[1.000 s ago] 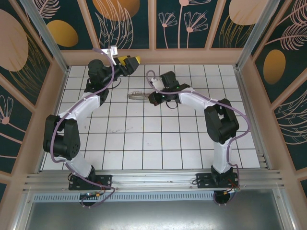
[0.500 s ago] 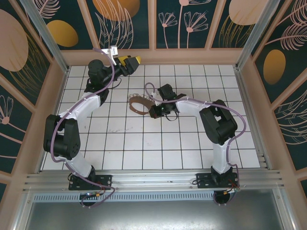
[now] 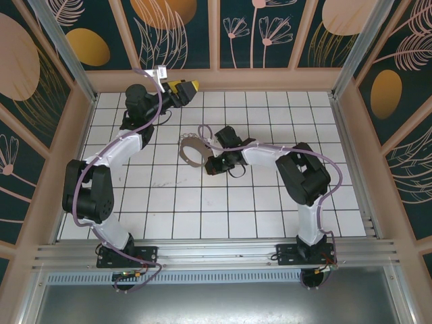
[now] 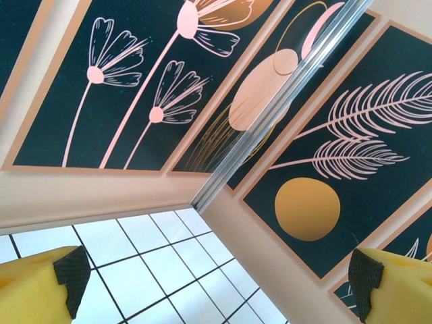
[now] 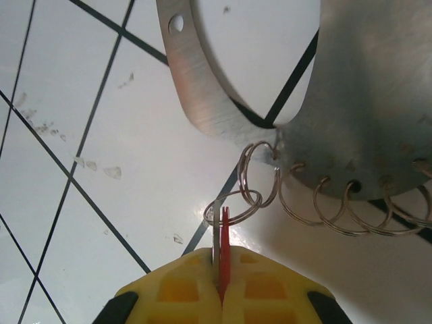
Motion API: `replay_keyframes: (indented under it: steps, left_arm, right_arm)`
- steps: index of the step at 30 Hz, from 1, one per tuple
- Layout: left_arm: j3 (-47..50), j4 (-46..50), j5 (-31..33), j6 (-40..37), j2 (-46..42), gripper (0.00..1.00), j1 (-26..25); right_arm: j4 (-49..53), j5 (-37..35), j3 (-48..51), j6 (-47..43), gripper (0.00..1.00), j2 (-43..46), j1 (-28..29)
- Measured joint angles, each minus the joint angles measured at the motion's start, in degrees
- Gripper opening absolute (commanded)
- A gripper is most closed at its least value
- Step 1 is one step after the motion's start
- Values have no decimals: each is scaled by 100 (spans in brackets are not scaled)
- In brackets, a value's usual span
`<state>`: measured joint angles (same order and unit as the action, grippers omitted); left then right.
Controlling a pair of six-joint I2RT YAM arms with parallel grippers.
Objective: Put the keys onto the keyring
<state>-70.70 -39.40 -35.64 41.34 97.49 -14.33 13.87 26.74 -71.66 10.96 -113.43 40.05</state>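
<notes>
Top external view: floor (image 3: 182, 202) of white square tiles with dark grout, a few faint scuffs. Walls (image 3: 270, 34) are dark teal panels printed with peach and orange leaves and flowers, framed in tan wood, with aluminium posts at the back corners. An aluminium rail (image 3: 216, 253) carries both arm bases at the near edge.

Left side: left gripper (image 3: 179, 87) is raised near the back wall, well apart from the task items. Left wrist view: yellow fingers (image 4: 34, 287) are spread wide with nothing between them, and the camera looks at a wall corner.

Centre: keyring (image 3: 192, 150) lies on the tiles, mid-floor toward the back, just left of the right gripper (image 3: 213, 164).

Right wrist view: right gripper (image 5: 221, 273) is pinched tight on the key (image 5: 225, 236), red head edge-on between the yellow pads. The key's tip meets a small wire loop (image 5: 233, 206) hanging off the keyring band. Threaded or not: cannot tell. Tile beneath shows specks and scratches.
</notes>
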Motion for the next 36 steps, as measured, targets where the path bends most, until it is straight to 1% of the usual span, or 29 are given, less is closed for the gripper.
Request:
replay_keyframes:
  steps: [2, 5, 8, 13, 19, 22, 23, 25, 26, 30, 33, 36]
  left_arm:
    - [-17, -4, -9, 31, 0, 99, 0]
    - [-50, -33, -28, 46, 48, 99, 0]
    - [-66, -37, -35, 59, 118, 99, 0]
    - [-76, -42, -44, 94, 138, 99, 0]
    - [-111, -55, -74, 96, 138, 99, 0]
    - [-109, -37, -122, 90, 118, 99, 0]
    - [-111, -24, -122, 72, 98, 99, 0]
    - [-109, 33, -136, 35, 24, 99, 0]
    - [-107, 70, -133, 7, -37, 99, 0]
    - [37, 173, -68, -175, -417, 99, 0]
    - [328, 304, 142, -400, -857, 99, 0]
    - [752, 463, 520, -717, -1346, 99, -2]
  right_arm:
    - [2, -4, 39, 24, 12, -4, 74]
    - [-2, 13, 48, 76, 26, -4, 197]
    - [-9, 57, 57, 136, 35, 2, 304]
    - [-59, 197, 267, 179, 44, 275, 439]
    - [-103, 205, 570, 188, 54, 990, 372]
    - [-72, 146, 693, 157, 60, 1423, 175]
    - [-46, 118, 713, 149, 63, 1558, 81]
    - [7, 48, 741, 146, 75, 1812, -111]
    - [44, 0, 750, 122, 91, 1976, -249]
    - [175, -144, 754, -4, 95, 2562, -791]
    - [223, -212, 754, -55, 96, 2992, -1303]
    - [201, -468, 756, -59, 97, 3375, -1849]
